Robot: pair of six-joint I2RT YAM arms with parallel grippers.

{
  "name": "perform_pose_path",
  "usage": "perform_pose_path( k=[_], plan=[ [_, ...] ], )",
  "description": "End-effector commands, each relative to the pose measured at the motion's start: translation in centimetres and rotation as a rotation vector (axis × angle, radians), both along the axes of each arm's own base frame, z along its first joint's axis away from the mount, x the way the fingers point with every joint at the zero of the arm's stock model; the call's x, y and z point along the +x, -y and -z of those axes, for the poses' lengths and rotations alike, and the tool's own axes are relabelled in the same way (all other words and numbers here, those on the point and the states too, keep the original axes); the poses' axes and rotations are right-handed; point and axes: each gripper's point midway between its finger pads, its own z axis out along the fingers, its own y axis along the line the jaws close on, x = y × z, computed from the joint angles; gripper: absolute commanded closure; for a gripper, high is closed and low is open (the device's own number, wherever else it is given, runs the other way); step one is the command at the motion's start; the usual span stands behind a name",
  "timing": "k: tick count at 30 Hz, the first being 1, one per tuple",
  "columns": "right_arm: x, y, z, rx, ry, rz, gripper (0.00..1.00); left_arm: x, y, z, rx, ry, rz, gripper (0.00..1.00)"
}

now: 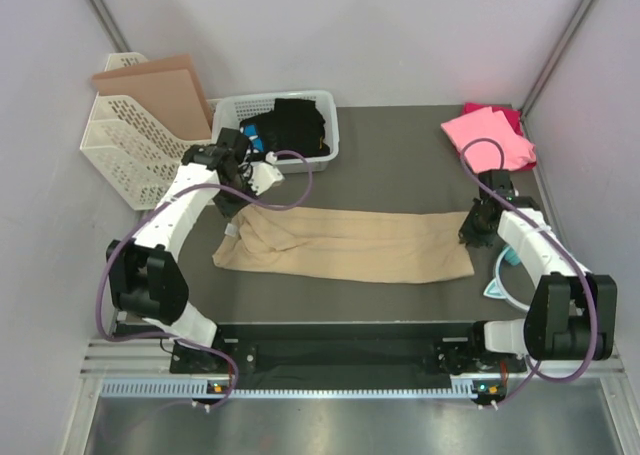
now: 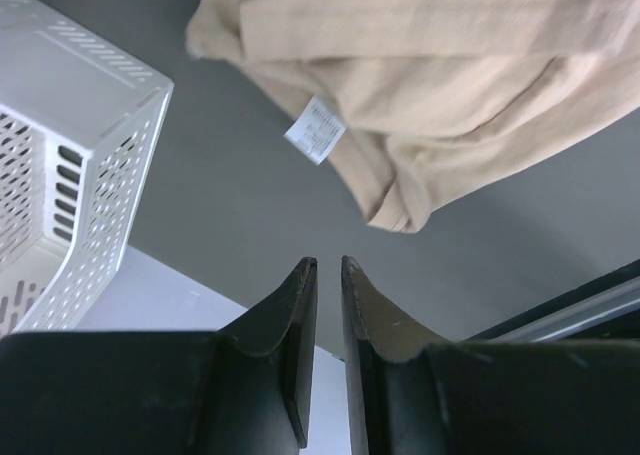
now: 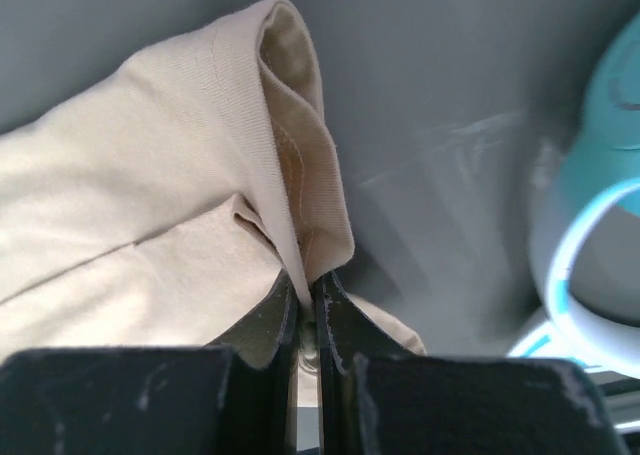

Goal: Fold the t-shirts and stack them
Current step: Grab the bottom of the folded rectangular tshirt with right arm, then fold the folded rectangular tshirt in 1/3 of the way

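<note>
Far left, a white slotted rack point(image 1: 125, 145) holding one cardboard sheet point(image 1: 165, 85); beside it, a white basket point(image 1: 332, 135) of dark cloth point(image 1: 300, 123). Mid-table, one tan t-shirt point(image 1: 350, 243) folded lengthwise. Far right, pink t-shirt point(image 1: 488, 140) over magenta t-shirt point(image 1: 510, 115). Right gripper point(image 3: 308, 280) clenched on the tan hem. Left gripper point(image 2: 325, 265) pinched nearly closed, apart from the cloth. Three shirts, two containers.

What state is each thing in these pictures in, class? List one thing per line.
tan t-shirt: folded into a long strip, flat, right end pinched.
pink t-shirt: folded, lying on the magenta t-shirt.
left gripper: shut, empty.
right gripper: shut on the tan t-shirt.
white basket: holds dark cloth.
</note>
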Motion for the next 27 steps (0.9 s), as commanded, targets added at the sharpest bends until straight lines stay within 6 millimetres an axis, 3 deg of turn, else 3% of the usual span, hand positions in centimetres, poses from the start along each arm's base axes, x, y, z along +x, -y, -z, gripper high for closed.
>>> perform_pose_path(
  k=[1, 5, 11, 15, 25, 27],
  plan=[
    [0.7, 2.0, -1.9, -0.065, 0.024, 0.028, 1.00, -0.8, -0.8, -1.9, 0.026, 0.062, 0.028, 0.78],
    [1.8, -1.2, -3.2, -0.029, 0.054, -0.061, 1.00, -1.2, -1.3, -2.1, 0.040, 0.080, 0.032, 0.79],
    [2.3, -8.8, -5.2, -0.027, 0.081, -0.230, 1.00, -1.2, -1.6, -2.0, 0.041, 0.077, 0.018, 0.78],
    [2.0, -13.2, -5.3, -0.009, 0.080, -0.306, 1.00, -1.2, -1.7, -2.1, 0.043, 0.082, 0.016, 0.78],
    [2.2, -20.9, -3.3, -0.009, 0.036, -0.438, 1.00, -1.5, -2.5, -1.9, 0.057, 0.081, 0.012, 0.78],
    [2.6, -22.5, -3.9, -0.008, 0.052, -0.462, 1.00, -1.5, -2.6, -1.7, 0.054, 0.084, 0.009, 0.78]
  ],
)
